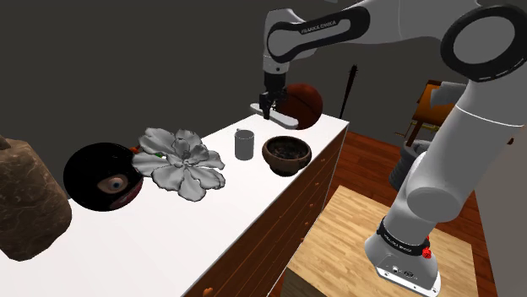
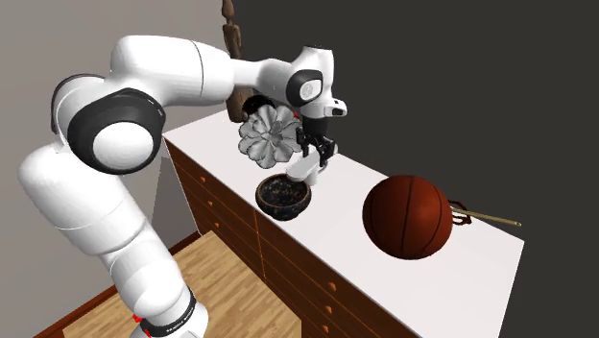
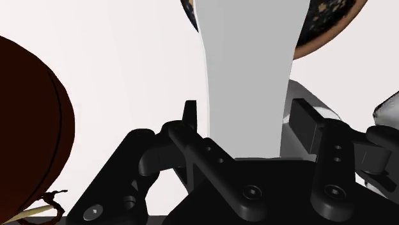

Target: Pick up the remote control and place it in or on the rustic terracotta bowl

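Over the white counter (image 1: 211,219) in the shoulder view, your gripper (image 1: 269,108) hangs clear of the surface with the remote (image 1: 285,121) lying flat across it. It sits just beyond the bowl (image 1: 285,155) and in front of the basketball (image 1: 304,103), and a cup (image 1: 244,143) stands just to the bowl's left in that view. The pick looks done; what is left for you is the short carry over the bowl and the release. The arm (image 1: 372,25) reaches out long from the stand (image 1: 338,245), with the hand pointing straight down. In the second exterior view the remote (image 2: 305,171) hangs beneath the gripper (image 2: 317,149), above and just behind the bowl (image 2: 284,195), not yet over its middle. In the wrist view the fingers (image 3: 190,121) are partly closed, clasping the pale remote (image 3: 246,77) by its sides, and its far end overlaps the bowl (image 3: 323,25).
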Tool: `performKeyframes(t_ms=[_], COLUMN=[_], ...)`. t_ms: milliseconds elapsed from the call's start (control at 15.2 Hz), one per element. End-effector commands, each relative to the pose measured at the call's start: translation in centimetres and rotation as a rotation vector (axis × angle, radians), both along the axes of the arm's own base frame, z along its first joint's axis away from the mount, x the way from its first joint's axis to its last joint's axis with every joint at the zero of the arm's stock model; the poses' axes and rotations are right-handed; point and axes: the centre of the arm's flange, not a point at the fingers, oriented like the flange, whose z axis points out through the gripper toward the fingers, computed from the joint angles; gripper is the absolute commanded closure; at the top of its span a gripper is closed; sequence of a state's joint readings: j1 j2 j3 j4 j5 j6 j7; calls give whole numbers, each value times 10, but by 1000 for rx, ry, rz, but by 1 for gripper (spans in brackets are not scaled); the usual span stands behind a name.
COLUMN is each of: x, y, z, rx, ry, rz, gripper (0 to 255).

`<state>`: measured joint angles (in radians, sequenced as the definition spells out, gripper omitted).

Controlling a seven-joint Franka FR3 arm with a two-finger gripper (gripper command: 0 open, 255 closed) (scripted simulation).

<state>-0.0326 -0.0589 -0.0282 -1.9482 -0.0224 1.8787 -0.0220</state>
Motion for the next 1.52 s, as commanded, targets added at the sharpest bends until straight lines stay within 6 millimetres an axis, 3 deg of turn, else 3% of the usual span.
performKeyframes(t_ms=[0, 462, 1452], x=[-24, -111, -111], y=[8, 43, 43], z=[1, 3, -72], rx=[0, 0, 0], ry=[0, 0, 0], rz=[-1, -1, -1], gripper=[255, 255, 255])
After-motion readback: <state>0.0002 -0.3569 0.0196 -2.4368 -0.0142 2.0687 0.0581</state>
